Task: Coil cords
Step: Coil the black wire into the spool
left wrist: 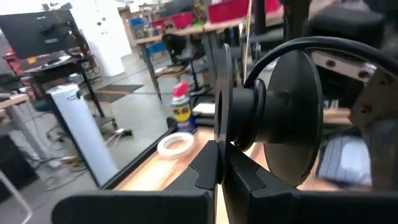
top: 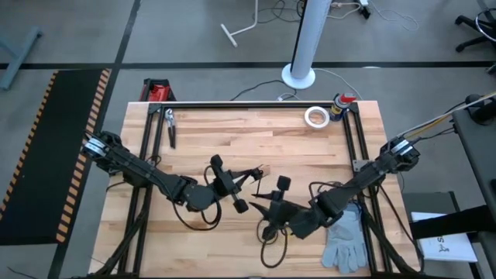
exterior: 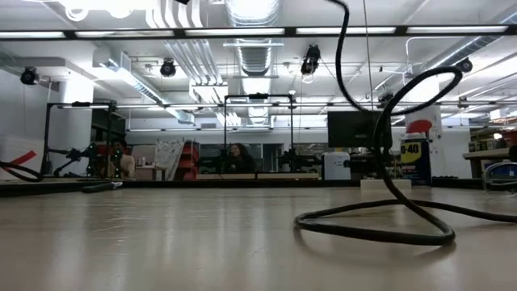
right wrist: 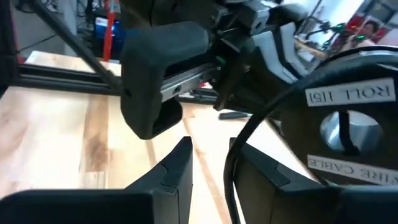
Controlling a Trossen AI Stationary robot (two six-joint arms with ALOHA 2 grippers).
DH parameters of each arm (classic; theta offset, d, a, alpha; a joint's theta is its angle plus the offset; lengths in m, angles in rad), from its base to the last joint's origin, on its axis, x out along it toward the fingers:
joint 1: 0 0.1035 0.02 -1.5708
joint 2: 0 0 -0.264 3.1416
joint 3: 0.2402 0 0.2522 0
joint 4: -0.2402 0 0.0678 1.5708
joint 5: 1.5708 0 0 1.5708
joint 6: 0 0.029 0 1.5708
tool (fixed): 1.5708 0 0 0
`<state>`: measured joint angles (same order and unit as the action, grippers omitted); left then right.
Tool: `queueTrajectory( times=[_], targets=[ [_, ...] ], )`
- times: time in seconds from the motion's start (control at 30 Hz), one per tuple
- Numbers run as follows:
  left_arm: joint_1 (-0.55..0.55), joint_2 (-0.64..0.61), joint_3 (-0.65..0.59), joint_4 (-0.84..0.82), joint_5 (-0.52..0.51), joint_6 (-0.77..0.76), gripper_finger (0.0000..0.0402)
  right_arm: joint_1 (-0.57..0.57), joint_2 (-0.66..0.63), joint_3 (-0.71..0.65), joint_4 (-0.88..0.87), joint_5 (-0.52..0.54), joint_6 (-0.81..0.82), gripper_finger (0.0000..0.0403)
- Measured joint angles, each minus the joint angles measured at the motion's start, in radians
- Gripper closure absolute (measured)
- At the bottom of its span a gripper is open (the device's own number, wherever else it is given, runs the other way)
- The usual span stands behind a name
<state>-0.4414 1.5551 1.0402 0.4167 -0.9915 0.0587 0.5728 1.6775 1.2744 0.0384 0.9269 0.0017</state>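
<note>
Seen from above: wooden bench (top: 194, 136) in a black frame, pliers (top: 170, 126) near far-left corner, white tape roll (top: 315, 116) and spray can (top: 341, 104) near far-right corner, grey glove (top: 347, 242) at near-right edge. Left gripper (top: 227, 184) reaching in from left edge toward bench middle, arm low and stretched, fingers nearly shut, a black spool's rim between them. Right gripper (top: 273, 206) coming in from right edge, angled toward the left one, tips just beside it; cannot tell how its jaws stand. Thin black cord (top: 270, 246) trailing in loose loops from under right gripper toward near edge, not coiled; another dark loop under left arm, cannot tell whether cord or robot cable.

Low view only: black cable loop (exterior: 380, 222) lying on bench and rising out of frame, people in room behind.

Left wrist view only: round black spool with its rim between fingers, tape roll and can beyond.

Right wrist view only: labelled spool, cord (right wrist: 239, 155) running past the fingers (right wrist: 174, 168).
</note>
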Motion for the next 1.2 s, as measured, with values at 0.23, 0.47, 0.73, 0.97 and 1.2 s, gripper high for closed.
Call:
queueTrajectory(
  times=[0.23,0.47,0.73,0.97,1.2],
  targets=[
    [0.020,0.000,-0.058,0.186,0.016,0.027,0.0401,0.010,0.000,0.046,-0.066,0.112,-0.001,0.0311],
    [0.048,0.000,-0.062,0.253,0.031,0.030,0.0401,-0.010,0.004,0.050,-0.070,0.147,-0.009,0.0305],
    [0.098,0.000,-0.062,0.317,0.171,0.017,0.0402,-0.014,0.005,0.080,-0.079,0.148,-0.079,0.0313],
    [0.118,0.009,-0.062,0.364,0.296,-0.016,0.0402,-0.032,0.007,0.096,-0.084,0.147,-0.082,0.0305],
    [0.116,0.009,-0.062,0.433,0.333,-0.016,0.0402,-0.020,0.007,0.089,-0.094,0.262,-0.081,0.0312]
  ],
)
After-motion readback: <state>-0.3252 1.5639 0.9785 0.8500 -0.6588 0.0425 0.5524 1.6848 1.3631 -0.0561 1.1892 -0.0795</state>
